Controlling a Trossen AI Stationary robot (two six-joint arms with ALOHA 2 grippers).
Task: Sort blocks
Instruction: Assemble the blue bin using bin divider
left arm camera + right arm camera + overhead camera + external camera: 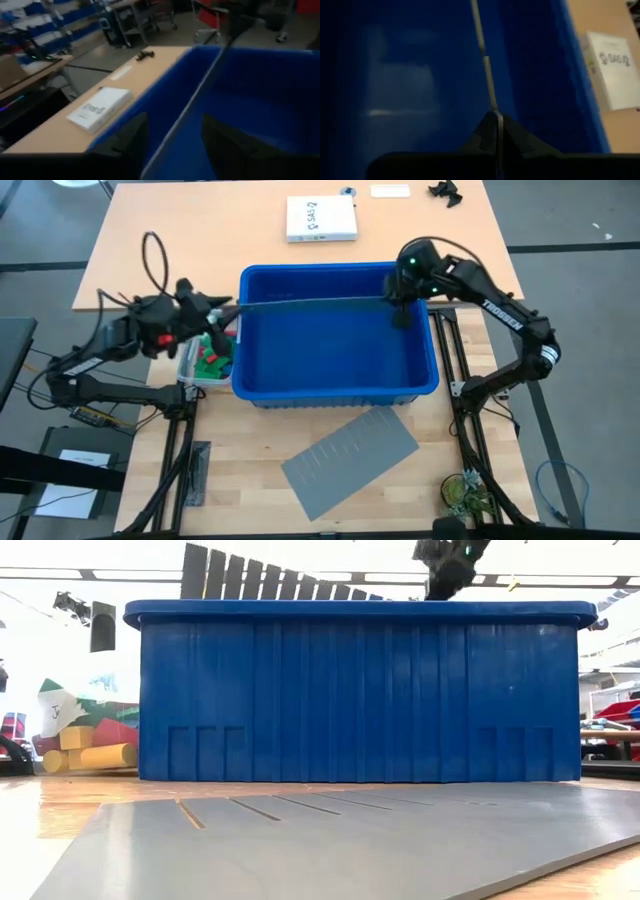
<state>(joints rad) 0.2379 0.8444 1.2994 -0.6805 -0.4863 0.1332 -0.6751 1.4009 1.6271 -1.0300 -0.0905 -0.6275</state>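
the small plastic toy blocks (212,356), red and green, lie in a small clear plastic tub (192,372) just beside the left wall of the large blue plastic bin (335,392), right under the left gripper (222,315). that gripper hovers at the bin's left rim with its dark fingers (127,142) spread apart, the end of a thin grey flat panel (310,301) running between them without being pinched. the panel spans the bin from left to right near the far wall. at its other end the right gripper (400,313) reaches down inside the bin's far right corner, its jaws pressed tight onto the panel's edge, as the right wrist view shows.

the surface is a light wooden table (250,470). in front of the bin lies a second flat grey panel with slots (350,458). a white box (322,218) rests at the table's far side, well apart from the bin. in the low view the bin's front wall blocks sight of everything inside it, and coloured toy shapes (85,745) sit just left of the bin.
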